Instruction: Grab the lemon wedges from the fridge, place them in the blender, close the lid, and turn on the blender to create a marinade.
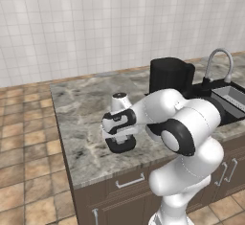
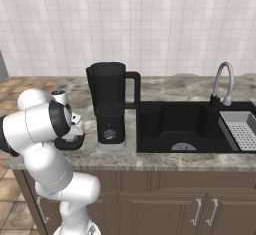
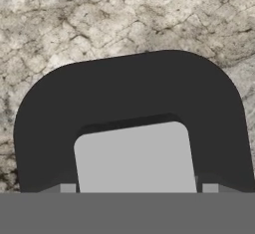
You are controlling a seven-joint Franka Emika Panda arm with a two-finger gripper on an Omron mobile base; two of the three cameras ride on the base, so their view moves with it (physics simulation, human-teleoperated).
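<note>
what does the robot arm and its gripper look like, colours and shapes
The arm is a chain of glossy white rounded shells, with dark black rings at the joints; one large black ring faces the left base camera. The wrist section is white with a black band. The gripper is a compact white hand ending in two small light grey fingers. No cables are visible.

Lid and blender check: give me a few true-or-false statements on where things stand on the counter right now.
1. The lid lies flat on the stone counter. True.
2. The lid is already on the blender. False: it lies on the counter to the blender's left in the right base view, apart from it.
3. The gripper is low over the lid. True: the hand view looks straight down on the lid's grey cap.
4. The blender stands in the sink. False: it stands on the counter beside the sink.
5. The faucet is behind the sink. True.
</note>
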